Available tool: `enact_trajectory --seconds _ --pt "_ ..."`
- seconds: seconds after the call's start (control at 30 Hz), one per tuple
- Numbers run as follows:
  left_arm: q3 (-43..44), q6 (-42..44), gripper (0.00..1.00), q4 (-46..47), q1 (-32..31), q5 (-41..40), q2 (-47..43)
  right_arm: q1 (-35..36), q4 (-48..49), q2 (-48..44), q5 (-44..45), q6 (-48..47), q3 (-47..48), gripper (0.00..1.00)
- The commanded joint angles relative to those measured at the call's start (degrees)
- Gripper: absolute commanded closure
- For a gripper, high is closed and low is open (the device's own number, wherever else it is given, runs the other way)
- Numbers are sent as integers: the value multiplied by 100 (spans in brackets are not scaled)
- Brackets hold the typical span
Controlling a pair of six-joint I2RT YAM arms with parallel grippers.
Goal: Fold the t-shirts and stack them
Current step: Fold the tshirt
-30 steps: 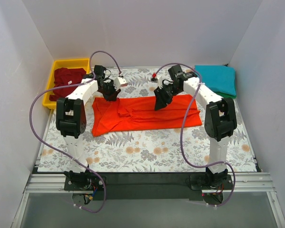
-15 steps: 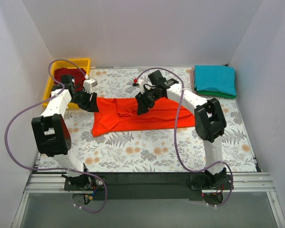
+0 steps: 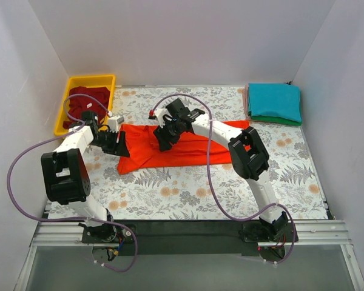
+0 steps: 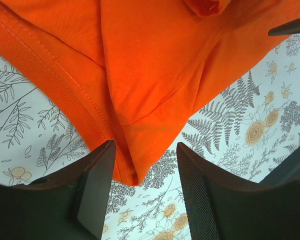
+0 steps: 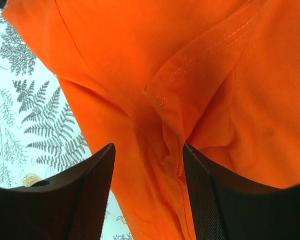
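The orange-red t-shirt lies folded in a long strip across the floral table cloth. My left gripper is open at the shirt's left end; in the left wrist view a corner of the orange-red shirt hangs between the open fingers. My right gripper is open just above the shirt's upper left part; in the right wrist view its fingers straddle a wrinkle and a sleeve seam of the shirt. The maroon t-shirt lies in the yellow bin. The teal t-shirt lies folded on the green one at the back right.
The yellow bin stands at the back left corner. White walls close in the table on three sides. The floral cloth lies bare in front of the orange-red shirt.
Both arms have swung left. The left gripper moved from the shirt's upper edge to its left end. The right gripper moved from the middle right to the upper left part. The shirt's left corner stayed in place.
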Motion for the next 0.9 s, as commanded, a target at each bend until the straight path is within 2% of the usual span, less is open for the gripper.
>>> enact_trajectory --seconds 0.0,0.2,0.37,0.4,0.43,0.47,0.63,0.7,0.77,0.87 --pt "2 -126 49 238 -7 203 147 105 292 119 391 -84 347 36" --pt "-16 -135 50 422 -7 141 350 184 327 392 716 -93 672 36" --pt "10 -126 56 405 -25 194 482 211 353 568 743 -137 769 39" --pt "45 -100 65 396 -16 203 482 211 353 602 796 -154 778 46" --pt "46 -83 65 396 -16 203 482 211 353 603 796 -154 778 48" --pt "54 -82 72 361 -25 194 491 211 353 612 831 -154 787 52" --pt "221 -47 88 247 -16 203 596 211 362 550 875 -111 778 80" --pt "309 -47 97 238 -25 168 631 202 362 515 875 -75 760 86" --pt "405 -38 100 238 -25 115 666 193 380 471 832 -14 734 95" --pt "616 -21 100 212 -16 53 745 158 371 401 770 83 673 99"
